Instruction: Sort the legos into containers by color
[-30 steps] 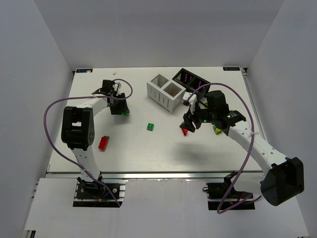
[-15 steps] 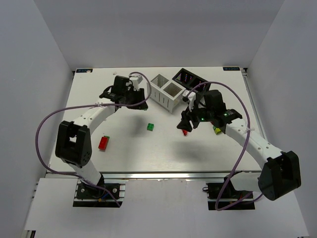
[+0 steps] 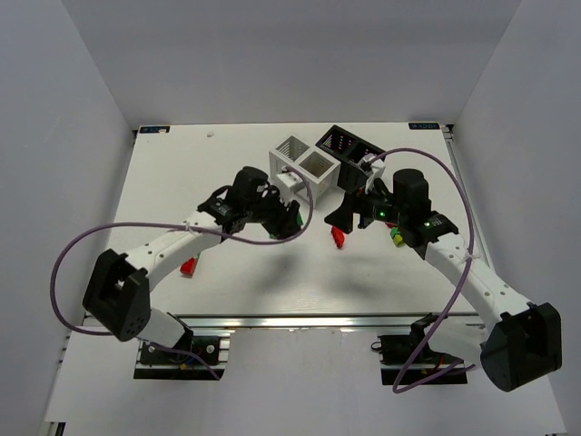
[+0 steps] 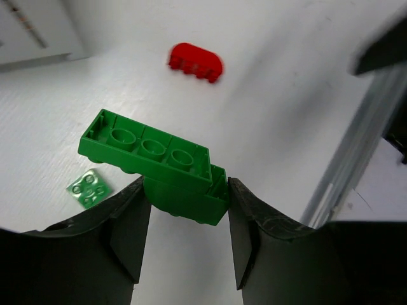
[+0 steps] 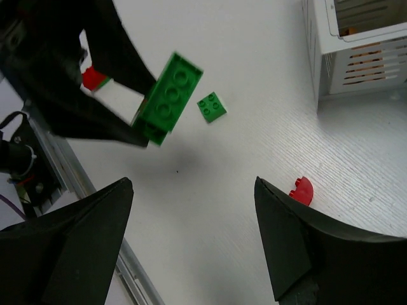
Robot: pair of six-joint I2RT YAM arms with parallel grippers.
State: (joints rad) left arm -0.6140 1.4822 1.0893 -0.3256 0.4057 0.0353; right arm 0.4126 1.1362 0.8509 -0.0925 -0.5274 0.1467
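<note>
my left gripper (image 4: 186, 184) has its jaws closed on a long green brick (image 4: 149, 152), pinched at one end and held up off the bench (image 3: 182, 182). in my left wrist view its hollow underside faces the camera, three round tubes in a row. its long axis runs from lower right, between the jaws, up and out to the upper left, so most of the brick sticks out past the fingers. a thicker green lump sits under the gripped end; i cannot tell whether that is a second piece.

from my right wrist the same brick shows its studded face, tilted, long axis slanting from upper right down to lower left.

my right gripper (image 5: 193, 187) hangs above the bench with its jaws wide and nothing between them. a rounded red piece (image 5: 301, 189) lies on the bench just beside one finger. a small green brick (image 5: 211, 107) lies flat, studs up, near the long one. a red brick (image 3: 189, 265) lies well apart at the left.

the white bin (image 3: 289, 173) and the black bin (image 3: 349, 145) stand touching at the far side.
</note>
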